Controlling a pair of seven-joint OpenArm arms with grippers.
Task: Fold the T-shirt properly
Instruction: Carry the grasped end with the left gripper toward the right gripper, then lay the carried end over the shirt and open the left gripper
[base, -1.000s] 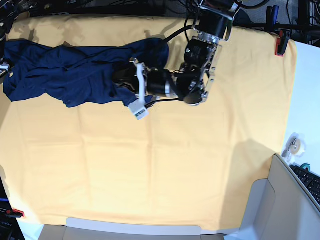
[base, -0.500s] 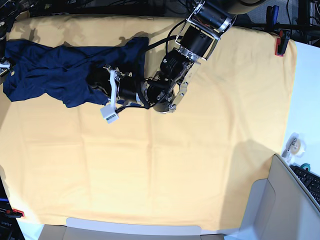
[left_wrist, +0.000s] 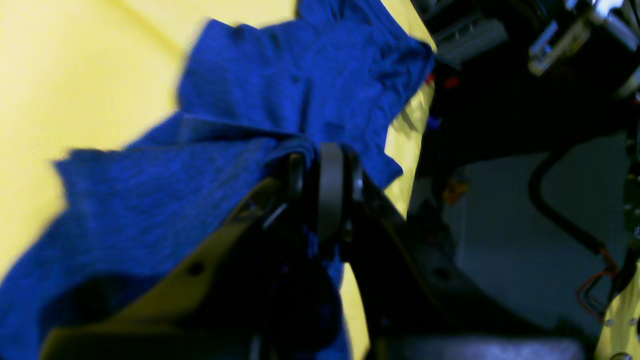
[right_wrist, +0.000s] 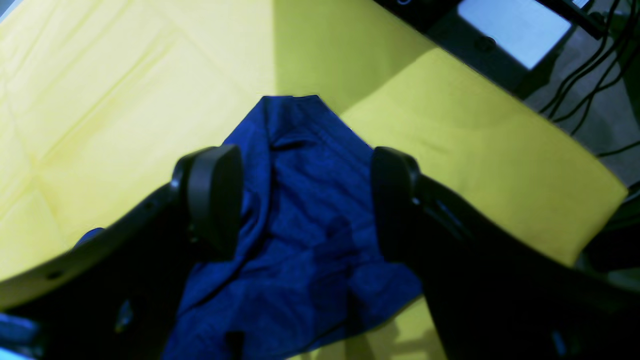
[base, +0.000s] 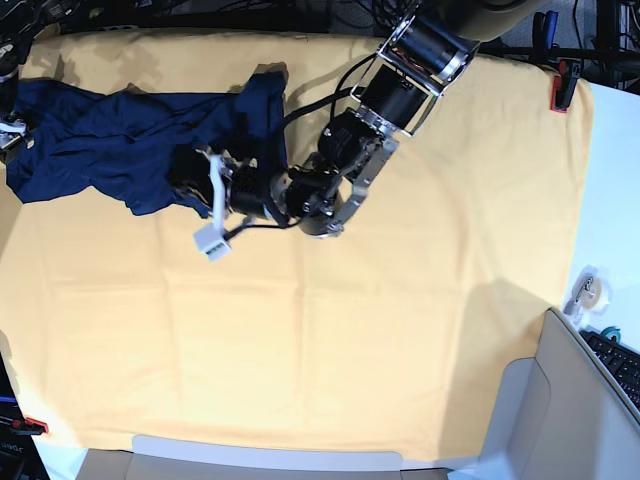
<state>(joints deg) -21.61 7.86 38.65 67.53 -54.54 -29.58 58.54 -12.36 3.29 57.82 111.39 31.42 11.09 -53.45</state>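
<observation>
The left end effector (left_wrist: 320, 165) is pinching a fold of the dark navy-blue long-sleeved knit T-shirt (base: 130, 140), which lies crumpled on the yellow-orange cloth (base: 350, 330) covering the surface. The right end effector (right_wrist: 305, 200) hangs spread above another part of the shirt, which lies between and below its fingers. To do this step well, I think the pinched fabric should be pulled slowly and low, so the thin knit spreads flat without slipping out.
</observation>
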